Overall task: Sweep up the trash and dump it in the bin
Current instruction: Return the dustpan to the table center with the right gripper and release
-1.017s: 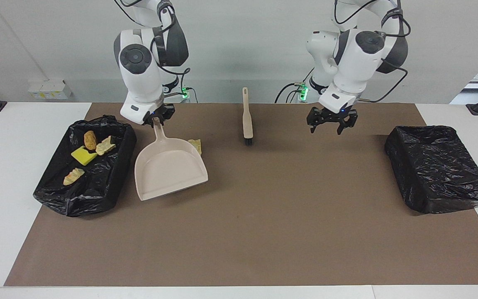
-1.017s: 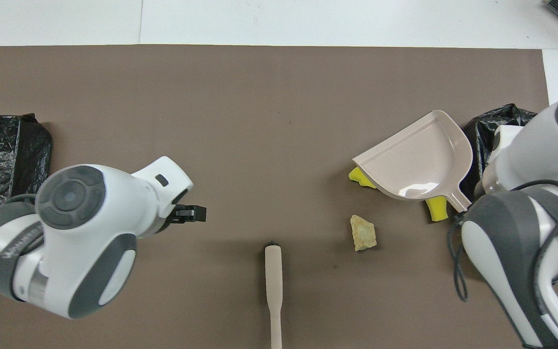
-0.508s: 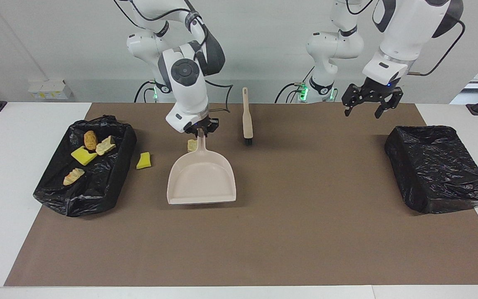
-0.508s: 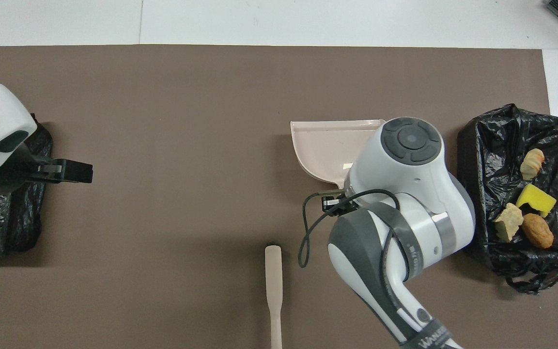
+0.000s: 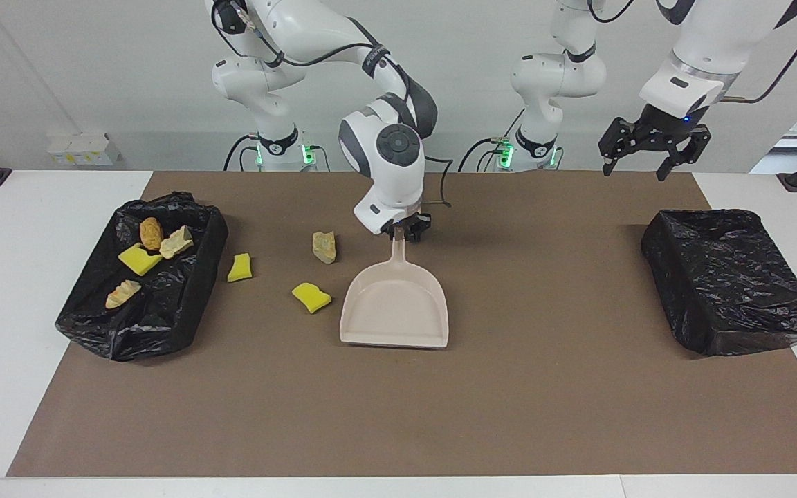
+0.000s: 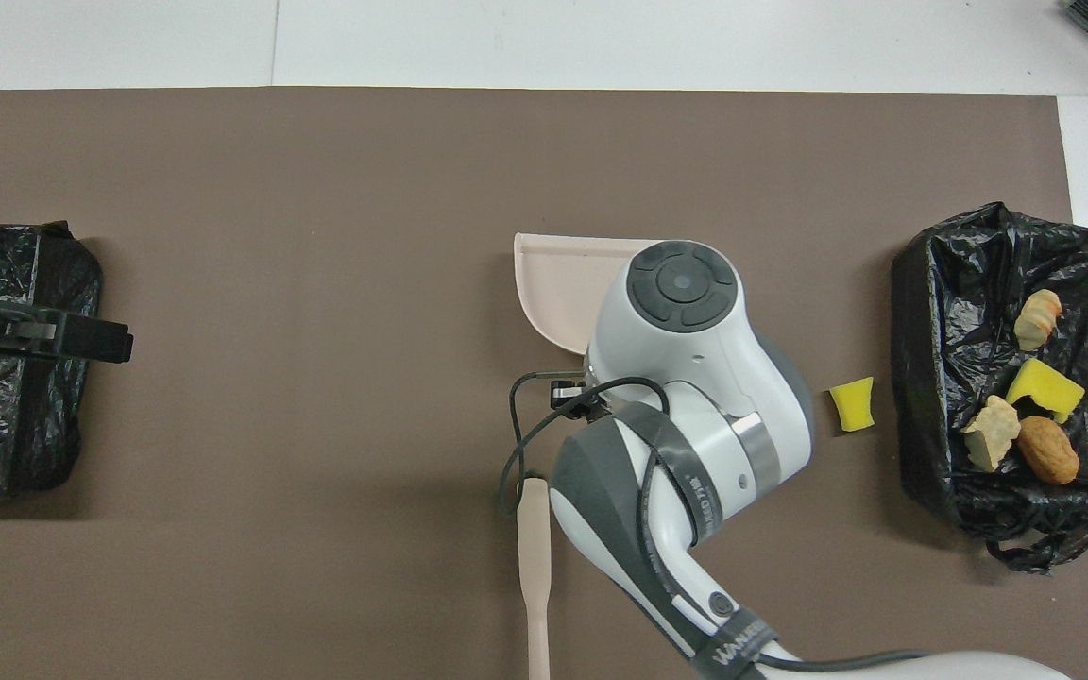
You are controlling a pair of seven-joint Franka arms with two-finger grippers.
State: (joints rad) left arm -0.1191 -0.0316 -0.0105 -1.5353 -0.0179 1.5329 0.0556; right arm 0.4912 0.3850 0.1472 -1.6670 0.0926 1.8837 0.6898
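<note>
Now right tool (image 5: 406, 232) grips dustpan (image 5: 396, 312) handle mid-table.

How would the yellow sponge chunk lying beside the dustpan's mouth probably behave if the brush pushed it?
The yellow sponge chunk looks porous, so probably light and easily shifted. Its blocky, flat-lying shape suggests sliding or tumbling, not rolling. It likely squashes rather than breaks.
</note>
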